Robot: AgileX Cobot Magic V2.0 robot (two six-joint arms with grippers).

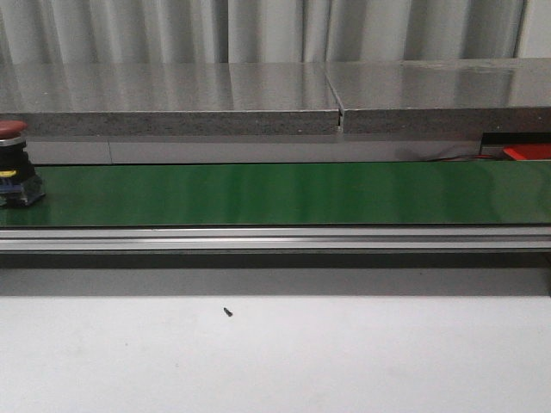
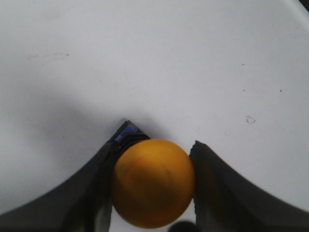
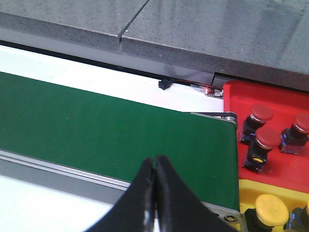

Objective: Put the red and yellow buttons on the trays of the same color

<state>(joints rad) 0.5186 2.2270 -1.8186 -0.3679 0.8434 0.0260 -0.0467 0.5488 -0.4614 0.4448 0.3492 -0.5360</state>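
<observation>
- 2 arms are engaged at this moment, and neither appears in the front view; each is known only from its own wrist camera.
- Left gripper (image 2: 153, 186): jaws clamped on a yellow button (image 2: 152, 182), its domed cap filling the gap between the 2 fingers and a dark body corner showing behind it. Beneath it lies only the plain white desk (image 2: 159, 58); no tray is in view here.
- Right gripper (image 3: 155, 193): jaws pressed together with nothing between them, hovering over the near edge of the green conveyor belt (image 3: 96, 130).
- Red tray (image 3: 275, 104), at the belt's end: 3 red buttons stand on it, among them 1 nearest the belt (image 3: 260, 113) and 1 just beside it (image 3: 267, 138).
- Yellow tray (image 3: 251, 193), touching the red tray on its near side: at least 1 yellow-capped button (image 3: 271, 209) rests there; a further item at the frame edge is too cropped to identify.
- Incoming red button (image 1: 12, 131), seen in the front view at the far left end of the belt, on a dark base with a yellow band.
- Progress, as judged: sorting is well under way. Remaining work appears to be carrying the held yellow button to the yellow tray and moving the belt's red button to the red tray.
</observation>
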